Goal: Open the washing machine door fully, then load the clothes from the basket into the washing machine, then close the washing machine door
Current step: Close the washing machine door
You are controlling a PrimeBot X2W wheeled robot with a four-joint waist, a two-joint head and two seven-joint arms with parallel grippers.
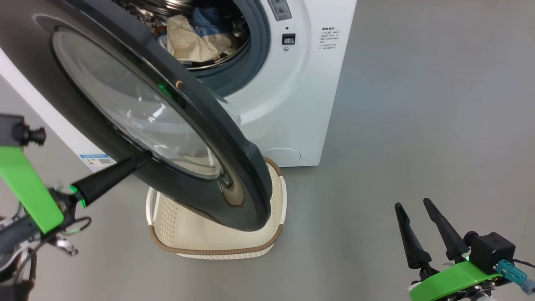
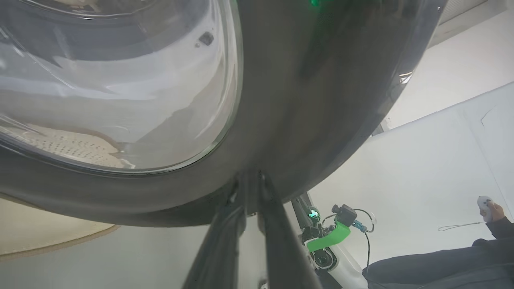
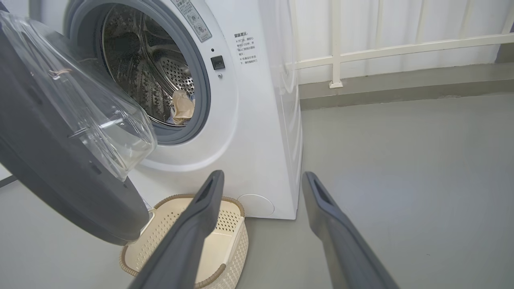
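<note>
One step looks left to do: the clothes (image 1: 196,37), cream cloth and blue fabric, lie inside the steel drum (image 3: 144,68) of the washing machine (image 1: 292,104); the basket (image 1: 217,251) sits on the floor (image 1: 418,125) just in front of it, and what shows of its inside is bare; so the job in hand, as I judge it, is closing the washing machine door (image 1: 146,113). That door stands partly open, swung out over the basket, its glass bowl bulging toward the drum; the left gripper (image 1: 144,158) has its fingers together, holding nothing, with the tips set against the door's outer face on the black ring just below the window; the right gripper (image 1: 411,205) hangs well apart at the lower right, fingers spread and empty.

To do it well: use the closed tips as one blunt pad; hold them on the black ring rather than the slick window, where they could skid; press toward the free edge, away from the hinge, so that little force swings the door; follow the door's arc rather than pushing in a straight line; check that the cream cloth near the grey-blue seal (image 1: 259,50) lies inside the lip, or it may get pinched; finish with a firm press opposite the latch socket (image 1: 288,39) until the door sits flush; leave the right gripper out of the closing gap.
</note>
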